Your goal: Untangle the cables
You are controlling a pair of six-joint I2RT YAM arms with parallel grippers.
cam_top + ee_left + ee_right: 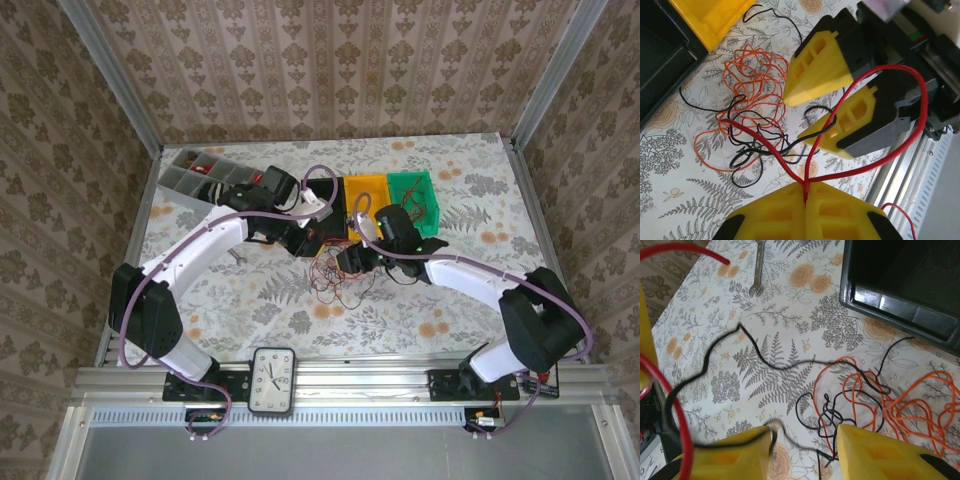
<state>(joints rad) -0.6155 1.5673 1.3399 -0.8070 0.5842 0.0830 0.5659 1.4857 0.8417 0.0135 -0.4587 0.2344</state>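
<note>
"Where's the tangle?"
"On the tabletop (250, 300). The orange and black cables (747, 80) are heaped just ahead of both tools."
"The right tool (805, 440)?"
"Partly open, gripping nothing. A black strand (767, 432) crosses one finger's tip."
"The left tool (805, 195)?"
"Clamped tight on the red cable (920, 115), which loops up past the right tool."

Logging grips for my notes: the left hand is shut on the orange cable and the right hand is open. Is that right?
No. The left wrist view shows the left hand shut on the red cable, not the orange cable; the right hand is indeed open.
</note>
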